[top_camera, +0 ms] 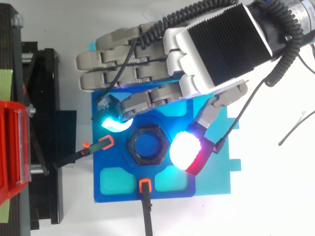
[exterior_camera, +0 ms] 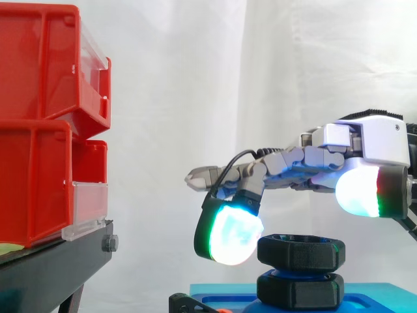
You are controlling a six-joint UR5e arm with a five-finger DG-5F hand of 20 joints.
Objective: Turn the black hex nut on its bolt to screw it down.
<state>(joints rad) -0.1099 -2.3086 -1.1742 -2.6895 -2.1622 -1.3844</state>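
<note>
The black hex nut (top_camera: 146, 145) (exterior_camera: 301, 253) sits above a second black hex part (exterior_camera: 300, 290), on a blue base (top_camera: 162, 187). My hand (top_camera: 197, 54) hovers over the far side of the nut, palm down. One fingertip (exterior_camera: 231, 235) glows cyan-white just left of the nut, and the thumb pad (top_camera: 186, 151) glows white and red at its right. Both pads stand close beside the nut with small gaps; neither clearly touches it. The other fingers stretch straight out to the left.
Red bins (exterior_camera: 45, 130) are stacked on a black stand (exterior_camera: 58, 267) at the left. Black clamps with orange tips (top_camera: 106, 143) (top_camera: 144, 186) hold the blue base at its left and front. A white curtain hangs behind.
</note>
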